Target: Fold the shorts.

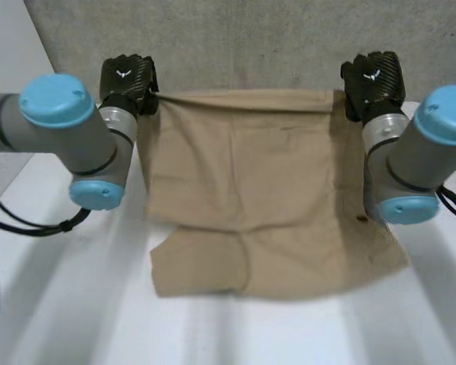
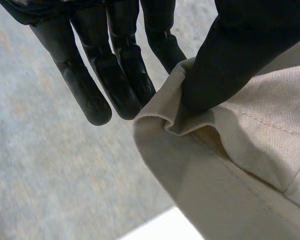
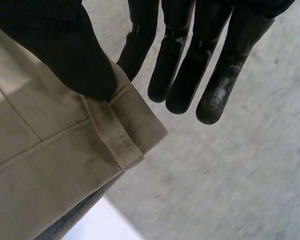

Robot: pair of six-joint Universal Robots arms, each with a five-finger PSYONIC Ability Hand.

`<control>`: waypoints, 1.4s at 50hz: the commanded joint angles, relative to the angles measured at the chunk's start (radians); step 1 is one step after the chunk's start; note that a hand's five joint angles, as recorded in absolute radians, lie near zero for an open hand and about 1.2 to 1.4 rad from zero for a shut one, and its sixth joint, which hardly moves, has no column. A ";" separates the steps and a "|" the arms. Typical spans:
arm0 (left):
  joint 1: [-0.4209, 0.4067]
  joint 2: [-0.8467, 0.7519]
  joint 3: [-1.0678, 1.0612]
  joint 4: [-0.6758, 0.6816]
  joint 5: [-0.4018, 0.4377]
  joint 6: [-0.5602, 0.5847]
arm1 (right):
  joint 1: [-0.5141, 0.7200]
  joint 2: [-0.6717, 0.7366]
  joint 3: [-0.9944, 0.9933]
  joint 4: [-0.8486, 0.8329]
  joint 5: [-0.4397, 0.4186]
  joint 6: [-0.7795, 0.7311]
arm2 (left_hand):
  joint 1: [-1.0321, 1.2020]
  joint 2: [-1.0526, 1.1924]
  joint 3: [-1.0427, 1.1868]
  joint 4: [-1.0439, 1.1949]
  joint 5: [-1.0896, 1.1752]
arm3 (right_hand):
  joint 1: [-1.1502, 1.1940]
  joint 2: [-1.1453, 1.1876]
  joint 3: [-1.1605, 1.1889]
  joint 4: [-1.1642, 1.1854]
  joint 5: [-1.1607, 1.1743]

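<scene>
Two hands, one waistband corner each: tan shorts [image 1: 243, 198] hung between them over the white table [image 1: 76, 304].

Left hand [image 1: 128, 82] pinches its corner of the waistband [image 1: 247, 99] between thumb [image 2: 230, 55] and straight fingers [image 2: 90, 95]. Right hand [image 1: 374, 82] grips the opposite corner the same way, its thumb pressed just beside a belt loop [image 3: 115, 137]. The waistband runs taut from side to side at the far edge of the table, and the cloth slopes down from it toward the robot. The leg ends [image 1: 213, 266] rest on the table, nearer the robot than either hand. Both hands stand level and equally far out, so neither leads. By my judgement the fold turns on this: the legs lie robot-ward of the fingers, so the waistband would be laid down at the far side, kept square to the legs.
</scene>
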 commanded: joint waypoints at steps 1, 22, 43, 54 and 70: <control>0.012 -0.083 0.025 0.249 0.000 0.009 | 0.026 0.110 -0.092 -0.042 0.011 -0.091 | 0.267 0.197 0.203 0.201 0.233 | -0.287 -0.469 -0.463 -0.478 -0.452; 0.014 0.214 -0.445 0.239 0.037 0.005 | -0.018 -0.223 0.243 0.264 -0.110 -0.067 | -0.954 -1.025 -1.018 -1.021 -0.988 | -0.801 -0.983 -0.977 -0.992 -0.966; -0.130 0.636 -1.041 -0.226 0.092 -0.138 | -0.391 -0.359 0.576 0.573 -0.570 -0.257 | -0.596 -0.666 -0.660 -0.662 -0.629 | -0.186 -0.368 -0.362 -0.377 -0.351; -0.161 0.554 -1.030 -0.284 0.143 -0.241 | -0.383 -0.172 0.473 0.530 -0.600 -0.275 | -0.584 -0.654 -0.648 -0.650 -0.618 | -0.291 -0.473 -0.467 -0.482 -0.456; -0.149 0.399 -0.914 -0.240 0.123 -0.235 | -0.303 -0.034 0.335 0.445 -0.583 -0.209 | -0.645 -0.716 -0.709 -0.711 -0.679 | -0.553 -0.735 -0.729 -0.744 -0.718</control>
